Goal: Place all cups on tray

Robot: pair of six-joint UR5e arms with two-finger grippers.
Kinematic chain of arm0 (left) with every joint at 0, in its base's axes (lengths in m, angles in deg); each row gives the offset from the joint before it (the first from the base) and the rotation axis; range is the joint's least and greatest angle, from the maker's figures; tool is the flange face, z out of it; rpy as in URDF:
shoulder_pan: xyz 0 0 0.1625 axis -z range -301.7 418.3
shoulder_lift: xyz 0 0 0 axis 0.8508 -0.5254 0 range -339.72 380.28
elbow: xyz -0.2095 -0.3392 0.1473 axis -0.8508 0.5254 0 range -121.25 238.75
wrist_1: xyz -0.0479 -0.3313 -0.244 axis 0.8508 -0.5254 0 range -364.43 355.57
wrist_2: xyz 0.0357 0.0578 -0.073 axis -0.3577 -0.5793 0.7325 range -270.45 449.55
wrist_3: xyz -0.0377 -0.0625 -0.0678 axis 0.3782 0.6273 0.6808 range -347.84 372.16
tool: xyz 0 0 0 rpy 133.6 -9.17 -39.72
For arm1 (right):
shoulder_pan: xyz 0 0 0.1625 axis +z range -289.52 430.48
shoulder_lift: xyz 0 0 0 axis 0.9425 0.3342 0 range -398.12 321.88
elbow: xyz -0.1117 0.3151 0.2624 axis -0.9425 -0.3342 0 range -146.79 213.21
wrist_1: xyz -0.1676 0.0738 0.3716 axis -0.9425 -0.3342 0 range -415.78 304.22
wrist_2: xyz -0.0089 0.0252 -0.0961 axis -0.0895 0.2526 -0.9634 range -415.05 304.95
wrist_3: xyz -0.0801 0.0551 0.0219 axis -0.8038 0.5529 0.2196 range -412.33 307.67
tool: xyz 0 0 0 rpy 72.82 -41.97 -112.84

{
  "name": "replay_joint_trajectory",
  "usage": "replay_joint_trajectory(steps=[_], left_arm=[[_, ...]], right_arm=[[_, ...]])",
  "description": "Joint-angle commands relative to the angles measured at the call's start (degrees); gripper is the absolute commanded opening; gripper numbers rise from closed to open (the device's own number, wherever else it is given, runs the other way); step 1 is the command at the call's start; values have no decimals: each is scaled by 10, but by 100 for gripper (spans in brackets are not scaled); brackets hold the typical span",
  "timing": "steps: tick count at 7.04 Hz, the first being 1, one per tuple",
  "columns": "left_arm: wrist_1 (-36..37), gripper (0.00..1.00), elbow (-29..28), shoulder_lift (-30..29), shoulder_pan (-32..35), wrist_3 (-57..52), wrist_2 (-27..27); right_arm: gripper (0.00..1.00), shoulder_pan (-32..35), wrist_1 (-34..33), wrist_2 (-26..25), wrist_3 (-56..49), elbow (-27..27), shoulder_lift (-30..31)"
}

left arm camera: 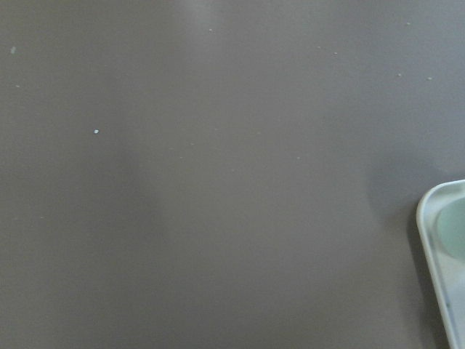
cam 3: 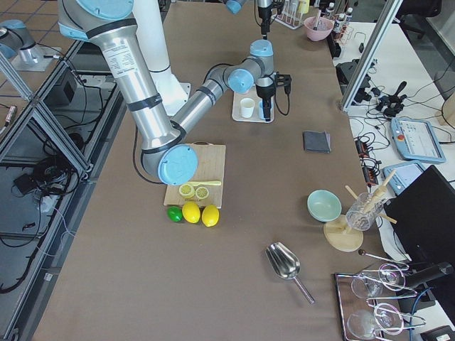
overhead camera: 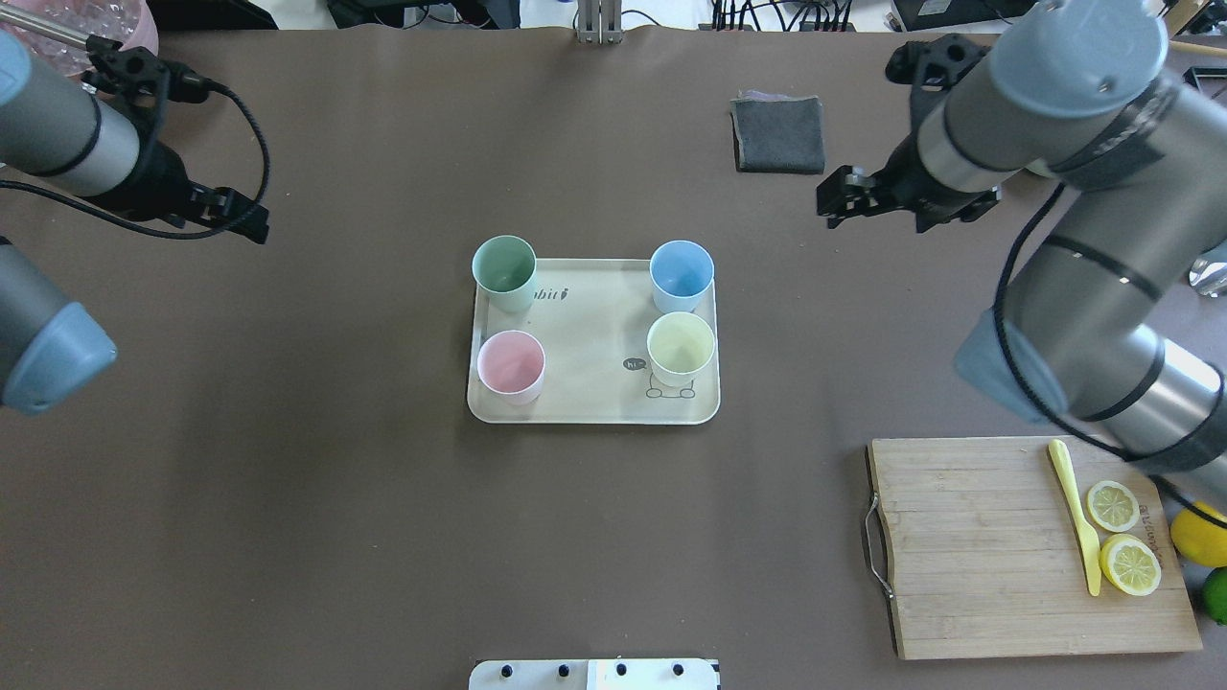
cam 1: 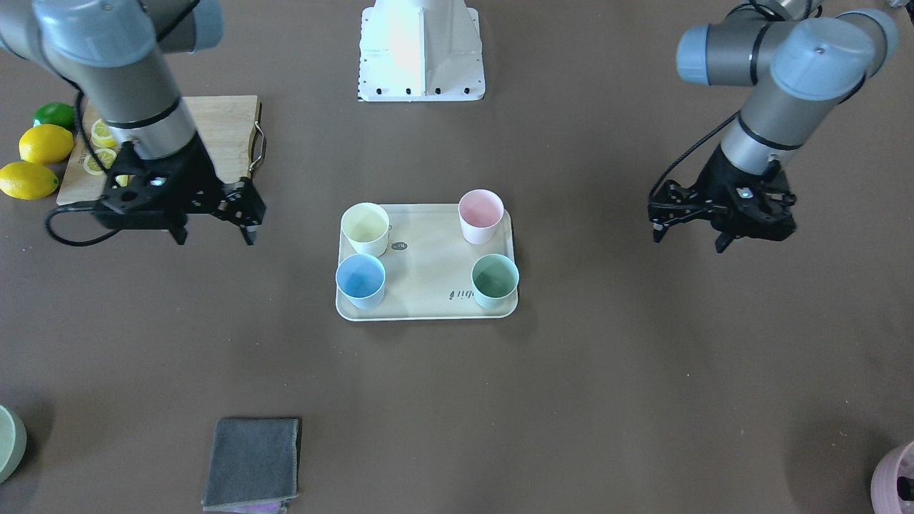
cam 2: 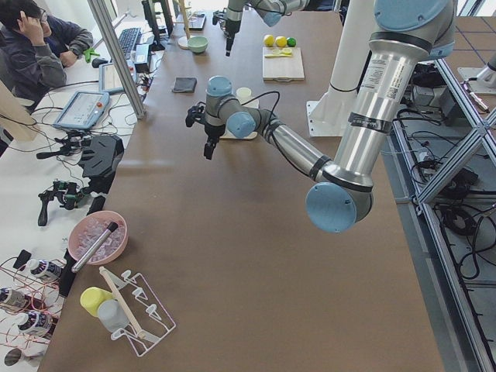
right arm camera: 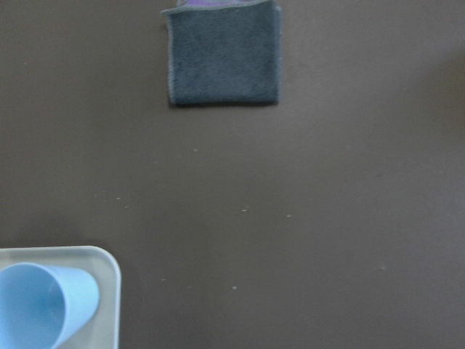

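Exterior front-facing shows us the tray (cam 1: 428,250) in the middle of the desk (cam 1: 571,392) with all four cups standing upright on it, mouths up, one toward each corner: the yellow cup (cam 1: 365,228), the pink cup (cam 1: 480,215), the blue cup (cam 1: 360,280) and the green cup (cam 1: 495,280). They stand apart from one another, each inside the raised rim. In the two downward-looking views we see no other cup out on the desk. The left hand (cam 1: 689,239) hangs over bare desk well to one side of the tray, fingers spread, nothing between them. The right hand (cam 1: 214,234) hangs well off the other side, near the cutting board (cam 1: 228,128), likewise spread and empty. We judge the task done: no cup is left to carry, and at most the arms could draw back.
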State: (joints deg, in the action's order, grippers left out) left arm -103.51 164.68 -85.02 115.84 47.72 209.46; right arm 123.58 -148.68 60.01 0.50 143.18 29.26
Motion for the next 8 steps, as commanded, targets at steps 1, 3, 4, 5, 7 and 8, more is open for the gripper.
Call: replay_joint_trajectory(steps=[1,3,4,5,7,8], left_arm=[[26,98,6,54,118,-142,70],[62,98,-30,111,231,-332,81],[139,98,-43,123,257,-382,80],[245,98,-52,112,291,-387,81],[295,98,-18,123,342,-389,81],[290,98,-18,157,345,-386,93]], right_arm=[[100,155,-1,114,-222,-4,95],[100,255,-2,147,-403,-19,179],[100,290,-2,147,-471,-33,207],[100,323,-1,147,-554,-64,222],[100,329,-2,144,-571,-78,247],[100,329,0,145,-570,-81,250]])
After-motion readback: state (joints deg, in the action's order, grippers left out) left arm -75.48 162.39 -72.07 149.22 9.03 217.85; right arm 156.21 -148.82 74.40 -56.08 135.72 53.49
